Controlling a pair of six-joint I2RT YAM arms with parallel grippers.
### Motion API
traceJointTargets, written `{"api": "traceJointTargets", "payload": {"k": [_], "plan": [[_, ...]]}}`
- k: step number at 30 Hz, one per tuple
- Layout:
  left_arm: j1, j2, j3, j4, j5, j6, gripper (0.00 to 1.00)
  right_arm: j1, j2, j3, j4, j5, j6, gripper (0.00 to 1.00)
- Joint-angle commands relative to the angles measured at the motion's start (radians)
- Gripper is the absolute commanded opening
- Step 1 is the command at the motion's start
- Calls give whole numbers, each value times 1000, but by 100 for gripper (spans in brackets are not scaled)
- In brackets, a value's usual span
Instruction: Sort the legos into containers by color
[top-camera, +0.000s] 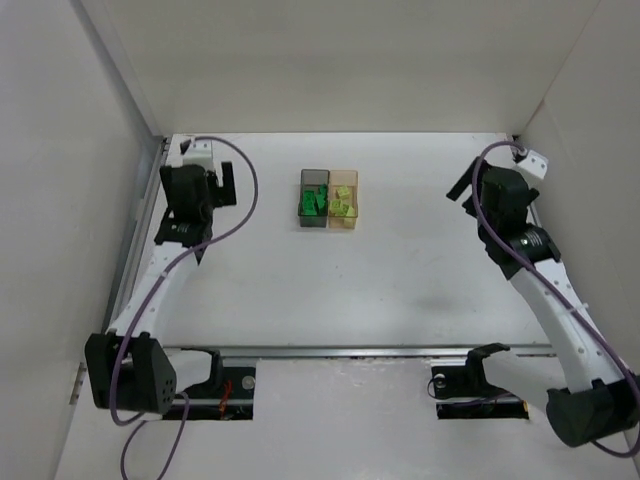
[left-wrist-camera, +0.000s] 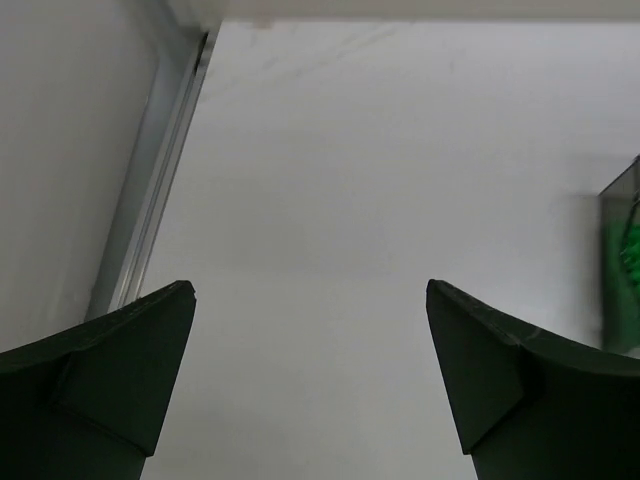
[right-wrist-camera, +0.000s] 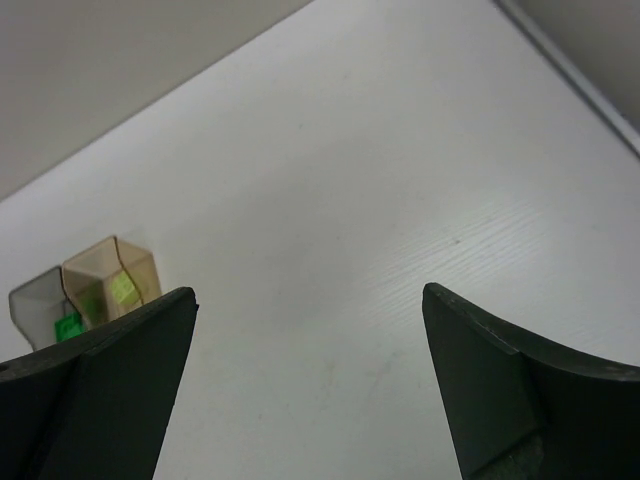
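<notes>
Two small bins stand side by side at the table's back middle. The smoky dark grey bin (top-camera: 315, 199) holds dark green legos (top-camera: 314, 201). The pale orange-tan bin (top-camera: 344, 199) holds pale yellow-green legos (top-camera: 342, 203). No loose legos show on the table. My left gripper (top-camera: 222, 186) is open and empty, well left of the bins. My right gripper (top-camera: 462, 190) is open and empty, well right of them. The grey bin shows at the right edge of the left wrist view (left-wrist-camera: 622, 262). Both bins show far left in the right wrist view, the tan bin (right-wrist-camera: 112, 281) and the grey bin (right-wrist-camera: 45, 309).
White walls close in the table at the back and both sides. A metal rail (top-camera: 140, 235) runs along the left edge. A metal strip (top-camera: 350, 351) crosses the near edge above the arm bases.
</notes>
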Motion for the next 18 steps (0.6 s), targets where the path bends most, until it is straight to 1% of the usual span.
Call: {"api": "traceJointTargets", "payload": {"k": [1,2,4,6,9,13,18], "plan": [[-9,-94,-178,-23,-200,-65,100,-3,-105,-71,101,178,3,99],[-9,-159,-259,-23,-191,-84,100,-3,-154,-86,127,178,3,99],[-9,-214,-318,-12,-165,-124,100,-3,-191,-120,138,204,3,99],[-9,-273,-369,0,-139,-167,100,-3,-223,-120,149,218,19,99],[-9,-308,-404,25,-130,-188,100,-3,-223,-120,94,234,81,99],[-9,-333,-427,63,-130,-188,100,-3,-212,-91,6,208,99,99],[-9,-353,-456,85,-110,-208,100,-3,-212,-68,-55,192,139,99]]}}
